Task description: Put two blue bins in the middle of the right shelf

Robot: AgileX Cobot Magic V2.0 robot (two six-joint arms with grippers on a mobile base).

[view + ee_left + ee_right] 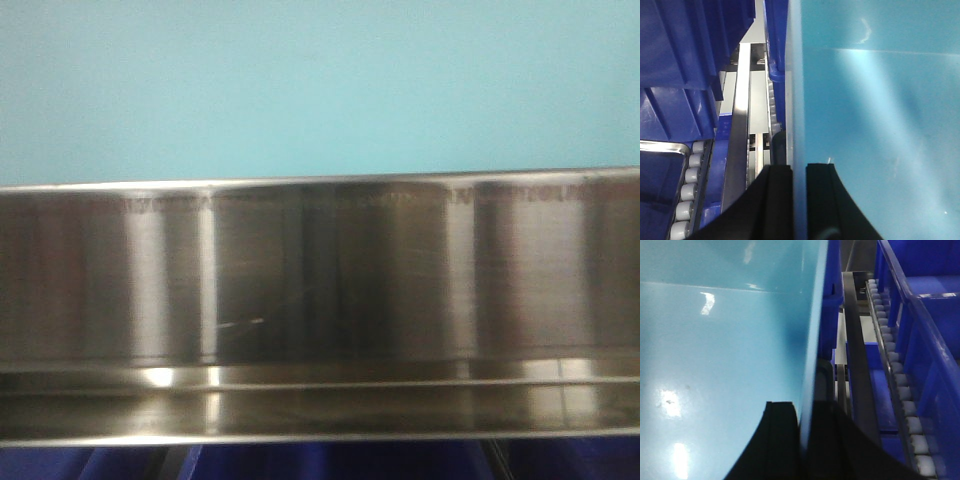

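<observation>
A pale sky-blue bin [320,90] fills the top of the front view, right above the mirror-like steel front rail of the right shelf middle [320,290]. In the left wrist view my left gripper [798,167] is shut on the bin's [880,125] left wall, one black finger inside and one outside. In the right wrist view my right gripper [804,405] is shut on the bin's [720,350] right wall in the same way. The bin's smooth inside floor shows in both wrist views.
Dark royal-blue bins [680,55] sit close on the left and others [925,315] on the right. Roller tracks [685,195] [900,390] and steel rails run alongside below. More dark blue [330,462] shows under the front rail.
</observation>
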